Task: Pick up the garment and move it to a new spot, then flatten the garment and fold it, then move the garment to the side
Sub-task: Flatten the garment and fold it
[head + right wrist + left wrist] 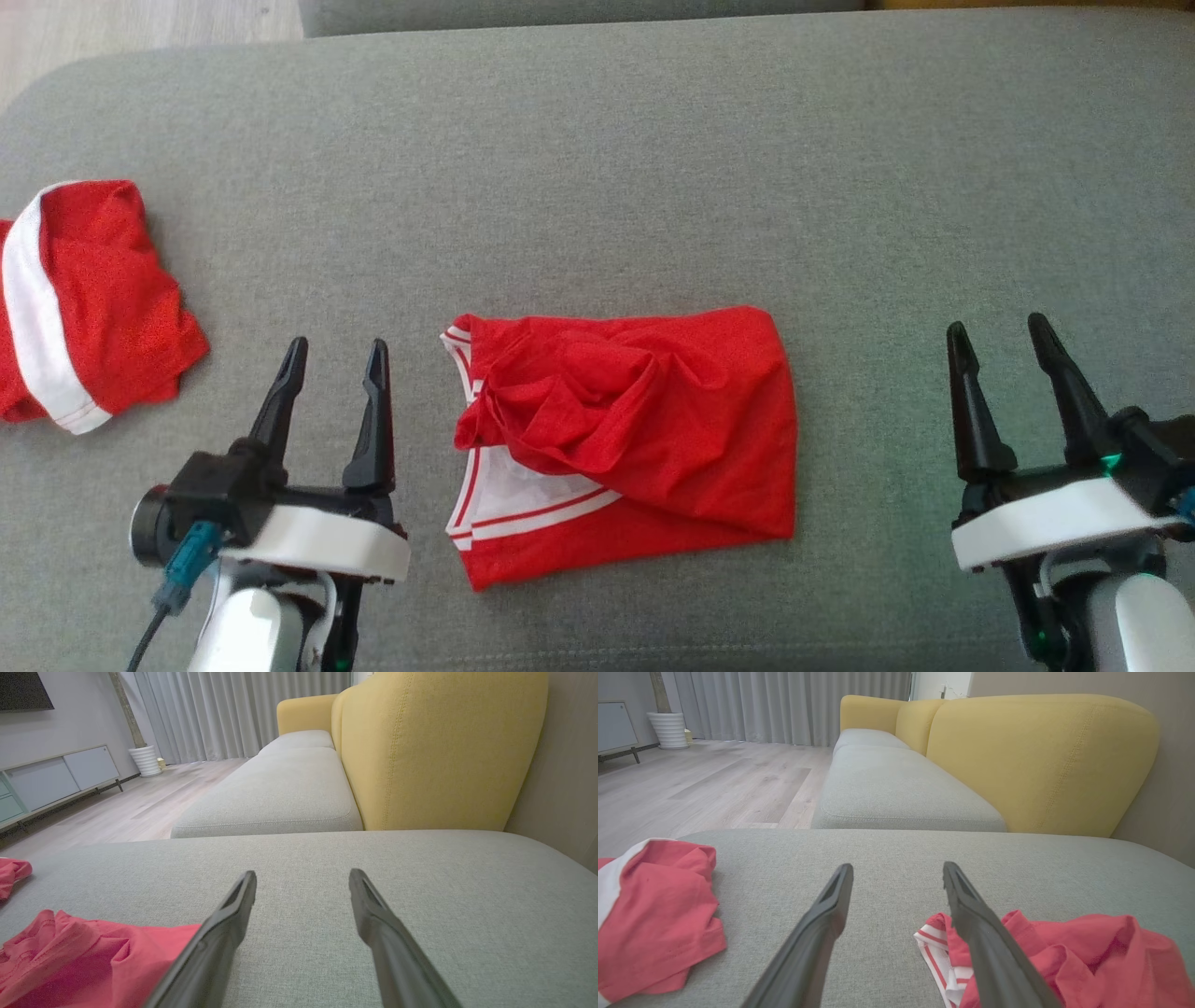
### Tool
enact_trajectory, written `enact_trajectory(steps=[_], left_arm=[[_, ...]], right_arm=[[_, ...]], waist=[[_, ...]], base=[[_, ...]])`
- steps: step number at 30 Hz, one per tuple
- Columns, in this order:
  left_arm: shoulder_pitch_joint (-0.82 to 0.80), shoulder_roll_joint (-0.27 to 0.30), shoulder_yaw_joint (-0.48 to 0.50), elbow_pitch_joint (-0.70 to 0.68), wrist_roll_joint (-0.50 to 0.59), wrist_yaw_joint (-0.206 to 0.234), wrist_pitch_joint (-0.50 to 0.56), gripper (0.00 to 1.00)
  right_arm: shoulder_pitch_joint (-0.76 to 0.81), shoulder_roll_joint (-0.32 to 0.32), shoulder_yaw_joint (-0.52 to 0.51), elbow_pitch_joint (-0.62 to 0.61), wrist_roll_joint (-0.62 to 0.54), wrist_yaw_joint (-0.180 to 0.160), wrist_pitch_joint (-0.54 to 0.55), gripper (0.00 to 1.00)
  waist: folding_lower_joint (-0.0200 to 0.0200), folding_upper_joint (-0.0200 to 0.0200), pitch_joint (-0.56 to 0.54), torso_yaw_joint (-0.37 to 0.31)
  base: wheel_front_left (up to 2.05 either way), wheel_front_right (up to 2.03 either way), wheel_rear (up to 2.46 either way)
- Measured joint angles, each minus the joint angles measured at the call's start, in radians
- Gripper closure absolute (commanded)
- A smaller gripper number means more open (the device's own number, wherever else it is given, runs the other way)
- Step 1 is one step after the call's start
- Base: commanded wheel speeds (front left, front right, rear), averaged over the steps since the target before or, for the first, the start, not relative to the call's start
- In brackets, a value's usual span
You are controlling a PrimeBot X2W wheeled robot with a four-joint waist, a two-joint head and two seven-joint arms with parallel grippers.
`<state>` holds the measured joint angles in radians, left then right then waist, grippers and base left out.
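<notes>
- Two grippers, both with fingers spread and empty: left gripper (337, 347) and right gripper (996, 325).
- The garment (644, 420) lies bunched on the cushion (597, 168) between them, just beside the left gripper and well apart from the right.
- It looks light, limp and creasy; I'd pinch its striped hem by the left gripper.
- A second garment (84, 299) lies beyond the left gripper's outer side.
</notes>
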<state>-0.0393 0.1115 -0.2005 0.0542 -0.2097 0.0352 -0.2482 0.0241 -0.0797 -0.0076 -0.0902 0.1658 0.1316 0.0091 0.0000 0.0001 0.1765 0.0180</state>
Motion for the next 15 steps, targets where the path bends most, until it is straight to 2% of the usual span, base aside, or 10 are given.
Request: enact_trajectory(steps=[1, 2, 6, 15], left_arm=[[0.000, 0.000, -0.001, 0.000, 0.000, 0.000, 0.000, 0.00], [-0.001, 0.000, -0.003, -0.001, 0.000, 0.000, 0.000, 0.00], [-0.005, 0.001, -0.009, -0.001, -0.001, 0.000, 0.000, 0.00], [-0.037, -0.002, -0.028, 0.008, -0.004, -0.002, 0.000, 0.00]], right_arm=[[0.000, 0.000, 0.000, 0.000, 0.000, 0.000, 0.000, 0.26], [0.000, 0.000, 0.003, 0.002, 0.001, 0.000, 0.004, 1.00], [-0.022, 0.000, 0.067, 0.057, 0.012, 0.000, 0.022, 1.00], [-0.169, 0.017, 0.367, 0.291, 0.109, 0.000, 0.007, 1.00]], waist=[[0.0000, 0.0000, 0.001, 0.001], [0.0000, 0.0000, 0.003, 0.002], [0.0000, 0.0000, 0.016, 0.007], [0.0000, 0.0000, 0.046, 0.049]], base=[[0.00, 0.00, 0.00], [0.00, 0.00, 0.00], [0.00, 0.00, 0.00], [0.00, 0.00, 0.00]])
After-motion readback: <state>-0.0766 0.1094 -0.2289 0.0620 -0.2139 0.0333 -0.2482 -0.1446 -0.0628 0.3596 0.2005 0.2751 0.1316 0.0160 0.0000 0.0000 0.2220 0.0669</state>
